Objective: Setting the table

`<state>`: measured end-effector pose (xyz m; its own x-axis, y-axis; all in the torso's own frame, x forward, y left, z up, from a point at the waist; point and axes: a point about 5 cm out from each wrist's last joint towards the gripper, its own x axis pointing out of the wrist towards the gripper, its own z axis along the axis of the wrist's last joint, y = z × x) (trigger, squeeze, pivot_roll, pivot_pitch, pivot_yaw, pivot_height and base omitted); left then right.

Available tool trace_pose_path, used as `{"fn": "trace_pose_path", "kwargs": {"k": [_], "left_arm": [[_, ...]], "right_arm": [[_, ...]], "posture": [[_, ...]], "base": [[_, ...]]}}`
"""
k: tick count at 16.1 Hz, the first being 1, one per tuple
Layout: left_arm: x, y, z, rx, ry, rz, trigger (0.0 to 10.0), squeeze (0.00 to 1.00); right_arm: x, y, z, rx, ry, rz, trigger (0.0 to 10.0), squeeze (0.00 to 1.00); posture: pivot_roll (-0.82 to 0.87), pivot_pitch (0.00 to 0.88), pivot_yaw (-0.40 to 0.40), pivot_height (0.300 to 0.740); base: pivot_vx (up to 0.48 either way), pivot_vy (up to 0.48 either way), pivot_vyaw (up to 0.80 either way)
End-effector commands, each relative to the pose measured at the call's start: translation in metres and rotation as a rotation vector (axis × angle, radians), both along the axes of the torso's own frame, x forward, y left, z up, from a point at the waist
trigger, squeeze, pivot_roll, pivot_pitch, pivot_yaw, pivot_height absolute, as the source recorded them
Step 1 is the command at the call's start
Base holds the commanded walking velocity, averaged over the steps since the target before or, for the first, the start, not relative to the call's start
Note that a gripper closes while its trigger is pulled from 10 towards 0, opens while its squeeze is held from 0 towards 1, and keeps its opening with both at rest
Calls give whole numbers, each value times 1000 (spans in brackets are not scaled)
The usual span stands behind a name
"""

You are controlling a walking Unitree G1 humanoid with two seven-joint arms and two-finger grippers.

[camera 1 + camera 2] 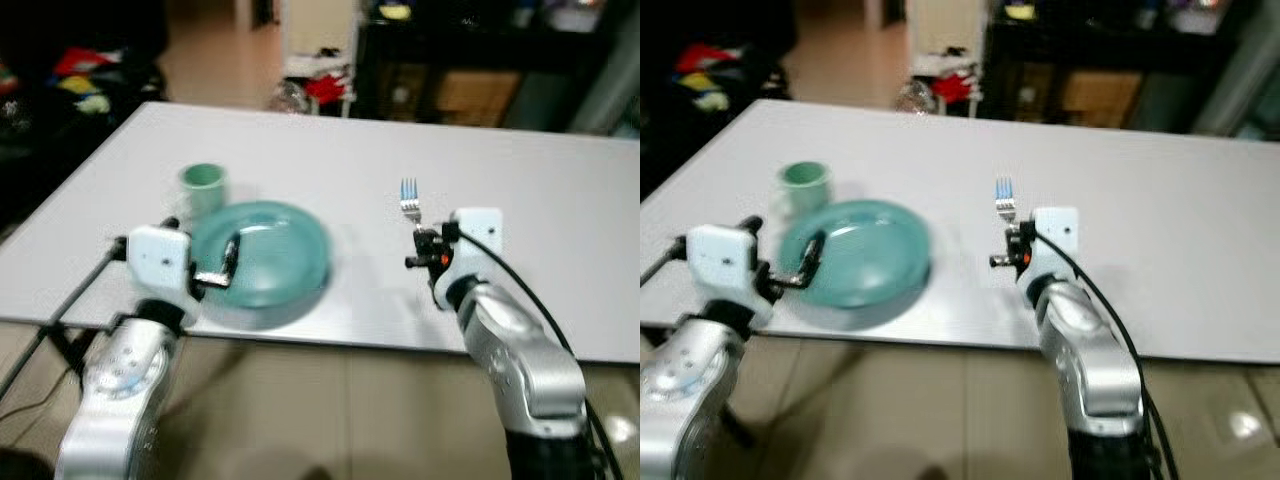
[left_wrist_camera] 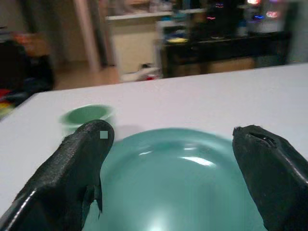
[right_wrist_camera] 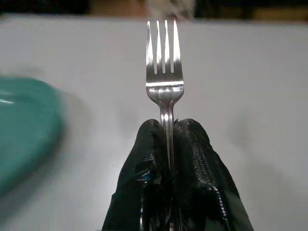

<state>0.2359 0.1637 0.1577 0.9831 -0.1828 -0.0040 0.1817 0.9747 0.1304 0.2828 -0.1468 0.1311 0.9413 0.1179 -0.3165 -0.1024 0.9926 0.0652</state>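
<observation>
Item: fork [image 3: 164,72], pinched by right gripper [image 3: 168,144], at plate's [image 1: 262,262] three o'clock. Left gripper [image 2: 173,159] spread over plate. Lower your fork flat, tines toward twelve, then release.

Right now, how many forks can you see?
1. The fork is pinched in the right gripper, over the table, right of the green plate.

Fork [image 3: 164,72] handle hidden between the right gripper's [image 3: 169,144] fingers
</observation>
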Motion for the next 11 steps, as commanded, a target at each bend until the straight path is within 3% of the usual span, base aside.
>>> {"fn": "trace_pose_path", "kwargs": {"k": [1, 8, 11], "left_arm": [[0, 2, 5, 18, -10, -31, 10000, 0], [-13, -1, 12, 89, 41, -284, 10000, 0], [-18, 4, 16, 107, 56, -320, 10000, 0]], "right_arm": [[8, 8, -1, 14, 33, -1, 10000, 0], [52, 27, -20, 27, 151, -12, 10000, 0], [61, 42, -29, 64, 175, -7, 10000, 0]], "posture": [[70, 0, -26, 740], [123, 0, -39, 740], [148, 0, -42, 740]], "base": [[0, 0, 0], [0, 0, 0], [0, 0, 0]]}}
